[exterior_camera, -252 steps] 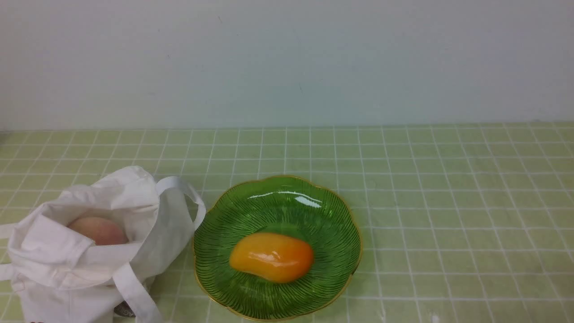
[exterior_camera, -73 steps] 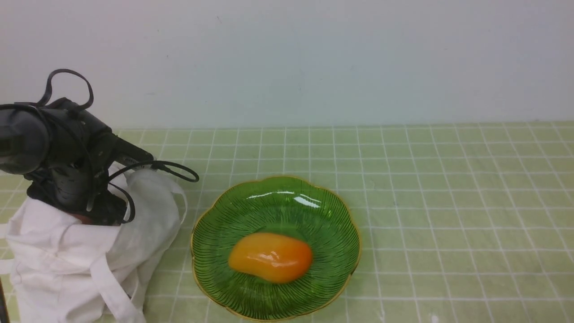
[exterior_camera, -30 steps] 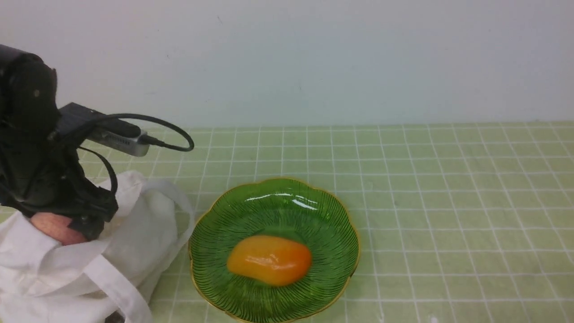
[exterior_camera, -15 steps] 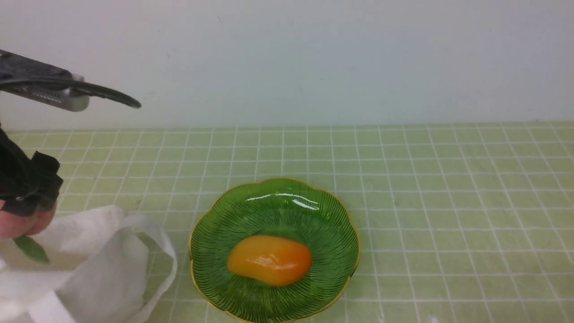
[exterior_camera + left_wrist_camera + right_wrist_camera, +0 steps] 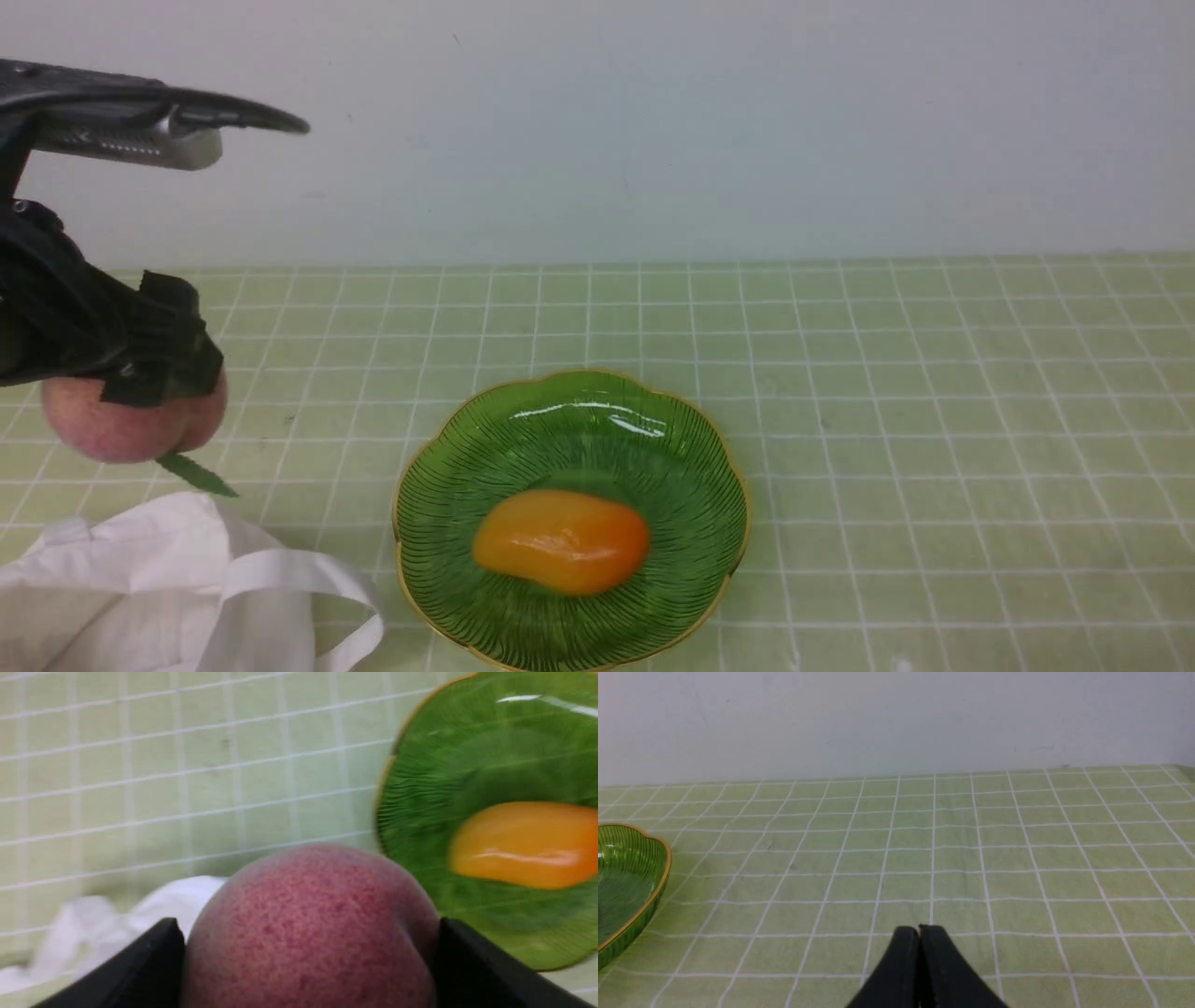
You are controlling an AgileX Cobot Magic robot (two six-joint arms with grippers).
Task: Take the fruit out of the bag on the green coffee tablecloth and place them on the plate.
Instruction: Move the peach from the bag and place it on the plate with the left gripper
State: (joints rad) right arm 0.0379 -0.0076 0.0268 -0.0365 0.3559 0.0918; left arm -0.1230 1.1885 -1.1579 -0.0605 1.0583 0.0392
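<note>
My left gripper (image 5: 140, 397) is wide open around the pink speckled peach (image 5: 126, 425) and holds it in the air above the white bag (image 5: 140, 588), left of the plate (image 5: 448, 457). The peach's green leaf hangs below it. In the left wrist view the peach (image 5: 308, 924) sits between my two black fingers (image 5: 472, 961), with the plate (image 5: 420, 793) beyond. The bag lies slumped on the green grid tablecloth (image 5: 934, 420). My right gripper (image 5: 919, 929) is shut and empty, low over the cloth; it does not show in the front view.
An orange-yellow mango (image 5: 560, 541) lies in the plate, also in the left wrist view (image 5: 523, 844). The plate's rim (image 5: 663, 868) shows at the edge of the right wrist view. A pale wall stands behind the table.
My left gripper has lifted the peach out of the bag and carried it up and toward the plate. The bag has slumped flat.
</note>
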